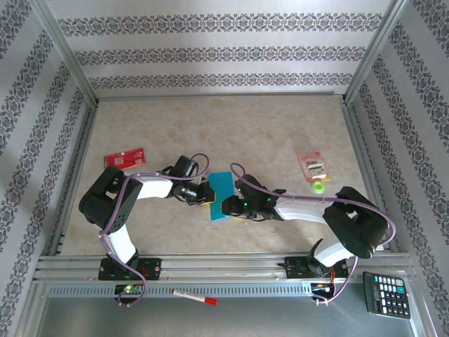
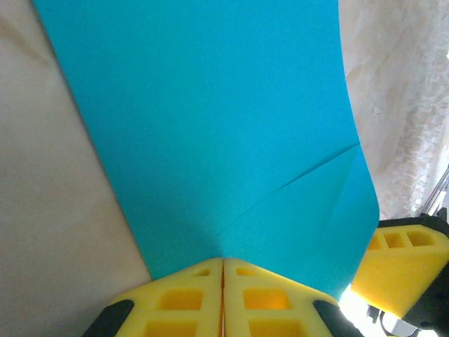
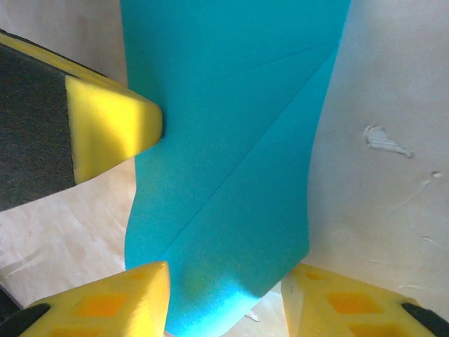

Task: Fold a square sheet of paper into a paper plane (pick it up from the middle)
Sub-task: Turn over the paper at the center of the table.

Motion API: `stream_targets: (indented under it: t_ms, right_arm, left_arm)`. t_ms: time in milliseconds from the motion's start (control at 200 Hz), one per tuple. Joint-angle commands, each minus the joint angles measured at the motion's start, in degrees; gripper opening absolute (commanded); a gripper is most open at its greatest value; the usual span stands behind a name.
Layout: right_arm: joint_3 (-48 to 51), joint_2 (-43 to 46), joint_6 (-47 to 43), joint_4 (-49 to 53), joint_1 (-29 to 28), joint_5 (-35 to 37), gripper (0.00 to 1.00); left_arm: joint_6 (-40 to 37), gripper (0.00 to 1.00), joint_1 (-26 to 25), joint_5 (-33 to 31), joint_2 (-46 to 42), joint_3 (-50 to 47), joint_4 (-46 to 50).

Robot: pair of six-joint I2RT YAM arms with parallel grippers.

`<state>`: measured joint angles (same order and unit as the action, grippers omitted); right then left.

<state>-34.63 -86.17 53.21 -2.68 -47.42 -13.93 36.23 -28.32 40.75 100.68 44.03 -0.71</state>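
Pen: red-capped, lay by the metal rail at the near edge, a bit L of centre.
Calculator: dark, at the near R corner, past the rail's end.
L gripper: reached in from the L to the middle of the counter. Jaws were closed on the edge of the sheet, w/ the yellow fingers pressed tog. and the paper pinched btwn them.
R gripper: sat just R of the L one, at the sheet's near end. Jaws were open, w/ one finger each side of the paper and neither pressing it.
Sheet: teal, mid-counter btwn both grippers, folded narrower than a square. Slanted creases ran to one long edge and the other long edge bowed. Flat or lifted: couldn't tell.
Counter: beige, marbled, w/ white scuffs beside the sheet.
Ring: small, green, well R of the sheet.
Packet: pink-and-white, just beyond the ring.
Card: red, far L, well apart from the sheet.
Walls: patterned bands, metal posts at the corners.
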Motion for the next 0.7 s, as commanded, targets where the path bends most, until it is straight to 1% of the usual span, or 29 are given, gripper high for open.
stream_targets:
  t_ms: [0,90,215,315,465,530,694]
  right_arm:
    - [2.76,1.47,-1.29,-7.25,0.83,-1.08,0.48]
    - [4.34,1.52,-1.27,-11.21,1.36,-1.75,0.5]
    - [5.0,1.44,-1.66,-12.78,2.2,-2.17,0.51]
    - [6.33,1.99,0.54,-13.95,2.03,-1.94,0.5]
    - [9.76,3.93,5.11,-16.84,0.24,1.54,0.44]
    - [10.58,4.25,6.9,-18.58,-0.35,2.74,0.37]
    - [11.91,5.09,10.16,-21.17,-2.64,6.66,0.26]
  left_arm:
    - [-1.6,0.09,0.45,-1.82,1.97,-0.91,4.02]
    - [-1.71,0.09,0.42,-1.8,2.06,-0.87,4.23]
    - [-1.69,0.09,0.43,-1.76,1.99,-0.79,4.18]
    - [-1.73,0.09,0.42,-1.82,1.97,-0.86,4.3]
    - [-1.54,0.09,0.44,-1.77,1.97,-0.85,4.07]
    - [-1.52,0.09,0.45,-1.73,1.88,-0.8,4.09]
    - [-1.77,0.09,0.41,-1.82,1.77,-0.56,4.65]
